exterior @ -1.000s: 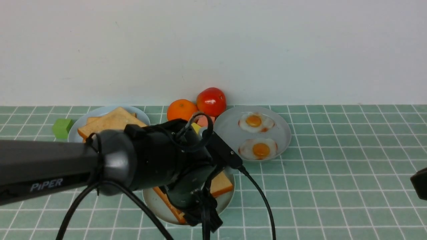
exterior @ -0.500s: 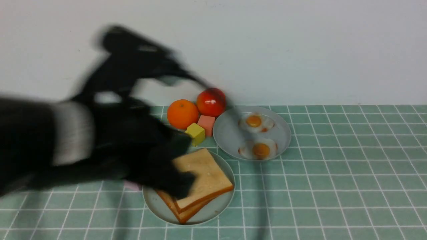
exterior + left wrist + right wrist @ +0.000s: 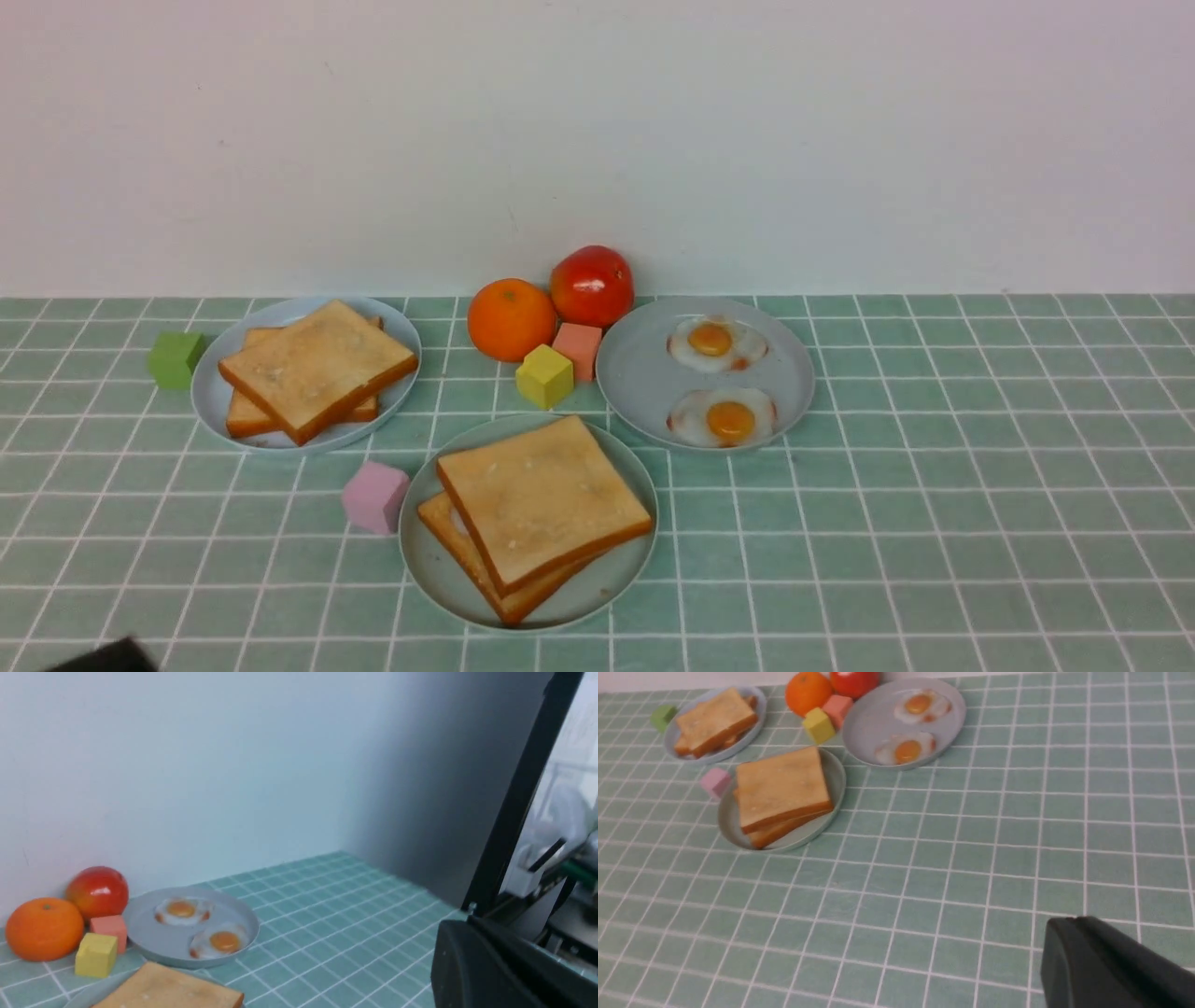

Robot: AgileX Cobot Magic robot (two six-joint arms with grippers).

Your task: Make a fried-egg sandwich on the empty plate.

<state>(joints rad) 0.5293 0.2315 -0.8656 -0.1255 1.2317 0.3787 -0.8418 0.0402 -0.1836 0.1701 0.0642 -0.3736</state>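
Tabletop (image 3: 934,523) of pale green square tiles with white grout, backed by plain white wall (image 3: 597,140); darker grey side panel and black frame post (image 3: 518,793) seen from left wrist. Fried-egg sandwich (image 3: 537,509) on mint-green plate (image 3: 611,583), near front centre, top slice skewed over lower. Just behind right: grey plate (image 3: 635,373) with two fried eggs (image 3: 724,417). Back left: toast pile (image 3: 313,369). Orange (image 3: 510,319), tomato (image 3: 591,285), yellow cube (image 3: 544,375) near wall; pink cube (image 3: 375,497) touching plate. Left gripper (image 3: 504,970) and right gripper (image 3: 1106,966) both pressed together, empty, well apart from food

Three plates (image 3: 429,560), two eggs (image 3: 717,342), four cubes (image 3: 544,376), one orange (image 3: 510,319), one tomato (image 3: 591,285).
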